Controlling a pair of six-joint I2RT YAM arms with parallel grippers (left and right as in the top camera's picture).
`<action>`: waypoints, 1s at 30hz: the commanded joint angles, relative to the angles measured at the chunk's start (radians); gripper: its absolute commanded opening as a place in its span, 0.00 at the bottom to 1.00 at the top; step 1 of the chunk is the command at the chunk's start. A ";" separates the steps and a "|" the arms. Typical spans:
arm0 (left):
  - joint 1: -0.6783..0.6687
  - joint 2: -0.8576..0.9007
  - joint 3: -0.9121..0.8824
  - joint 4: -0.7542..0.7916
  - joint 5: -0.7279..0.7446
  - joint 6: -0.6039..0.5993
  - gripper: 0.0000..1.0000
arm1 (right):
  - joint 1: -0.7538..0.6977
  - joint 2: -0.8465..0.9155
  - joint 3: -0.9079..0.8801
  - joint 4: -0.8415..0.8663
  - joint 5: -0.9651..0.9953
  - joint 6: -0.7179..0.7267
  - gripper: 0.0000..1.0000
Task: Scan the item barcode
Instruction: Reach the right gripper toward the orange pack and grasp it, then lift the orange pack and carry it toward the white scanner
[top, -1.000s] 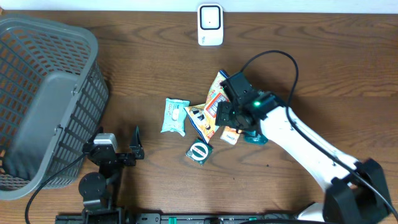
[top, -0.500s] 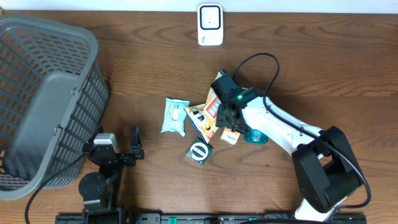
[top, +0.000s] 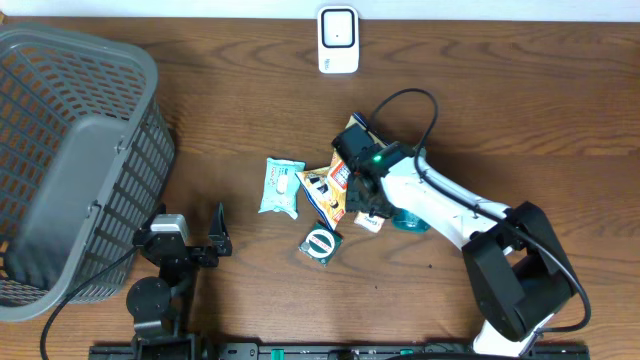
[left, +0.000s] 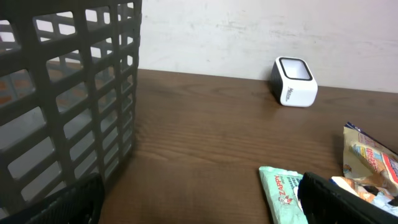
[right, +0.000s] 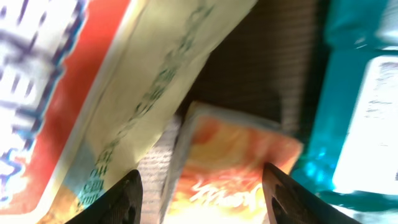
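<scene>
A pile of items lies mid-table. My right gripper (top: 367, 206) hangs low over a small orange packet (top: 372, 221), nose down. In the right wrist view the gripper (right: 202, 186) stands open, and the orange packet (right: 236, 162) fills most of the gap between its two dark fingers. A yellow and red snack bag (right: 93, 81) lies to the left and a blue bottle (right: 367, 106) to the right. The white barcode scanner (top: 338, 40) stands at the table's far edge. My left gripper (top: 222, 232) rests open at the front left with nothing in it.
A grey plastic basket (top: 70, 150) fills the left side and looms close in the left wrist view (left: 62, 93). A teal packet (top: 281, 187) and a square green packet (top: 321, 244) lie left of the pile. The right arm's cable loops above the bags.
My right gripper has moved down onto the orange packet, and its jaws have narrowed around it. The left arm has not moved.
</scene>
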 joint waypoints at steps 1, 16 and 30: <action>0.000 -0.002 -0.014 -0.037 0.013 -0.011 0.98 | 0.026 0.042 0.019 -0.002 0.016 -0.034 0.56; 0.000 -0.002 -0.014 -0.037 0.013 -0.011 0.98 | 0.010 0.107 0.038 -0.099 0.071 -0.031 0.34; 0.000 -0.002 -0.014 -0.037 0.013 -0.011 0.98 | -0.071 0.163 0.038 -0.158 -0.026 -0.031 0.06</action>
